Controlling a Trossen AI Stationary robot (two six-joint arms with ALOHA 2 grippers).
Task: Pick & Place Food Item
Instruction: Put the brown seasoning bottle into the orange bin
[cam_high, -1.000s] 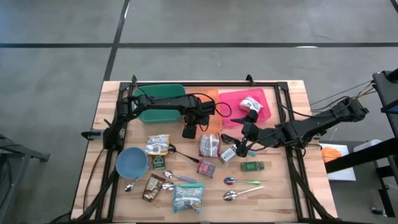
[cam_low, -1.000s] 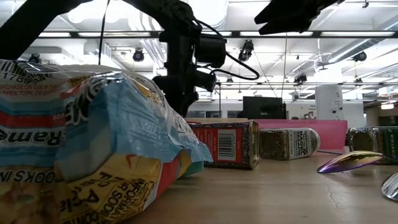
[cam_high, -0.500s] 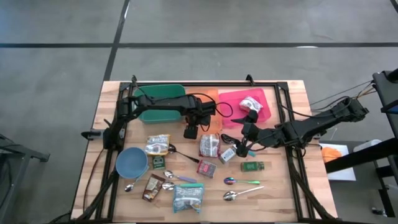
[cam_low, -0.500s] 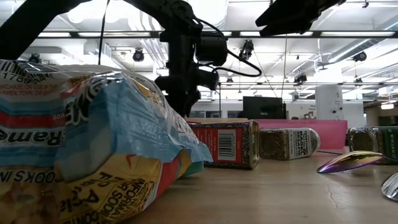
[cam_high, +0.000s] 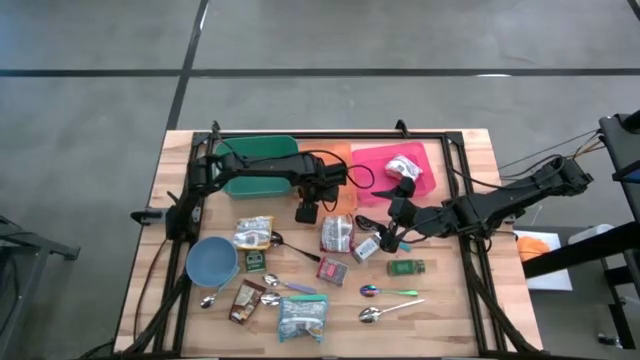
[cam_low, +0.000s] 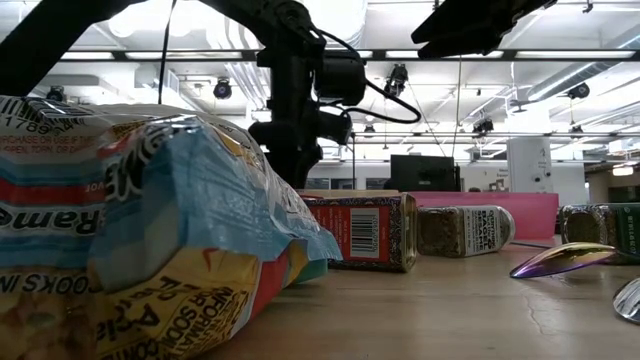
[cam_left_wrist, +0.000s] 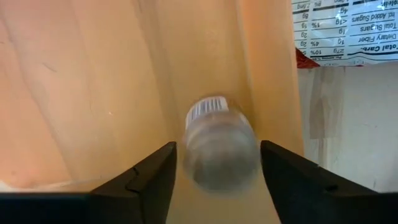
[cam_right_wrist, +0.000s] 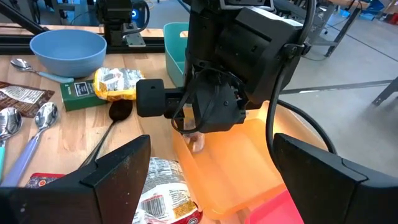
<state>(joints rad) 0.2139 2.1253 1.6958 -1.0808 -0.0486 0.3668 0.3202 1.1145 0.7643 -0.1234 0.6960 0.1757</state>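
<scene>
**Figure: high, low and wrist views of the counter (cam_high: 470, 300).** Your left end effector (cam_high: 306, 212) pointed straight down over the near end of the orange tray (cam_high: 338, 152), which lay between the green bin (cam_high: 262, 150) on its left and the pink tray (cam_high: 375, 160) on its right, along the far side of the counter.

In the left wrist view, a small clear jar (cam_left_wrist: 219, 149) with a barcoded label sat between the two dark fingers (cam_left_wrist: 146, 180), above the tray floor. A thin gap showed on either side of it, so the end effector was released and grasped nothing. The jar appeared blurred, and you could not tell whether it rested on the tray.

A snack packet (cam_high: 337, 233) lay on the wood just beside the near edge of the orange tray.

Your right end effector (cam_high: 390, 235) hung to the right of that packet, raised above the counter, its fingers spread wide and empty.

A blue bowl (cam_high: 211, 260) stood near the left side, with further packets and spoons (cam_high: 385, 313) scattered across the near half.
</scene>
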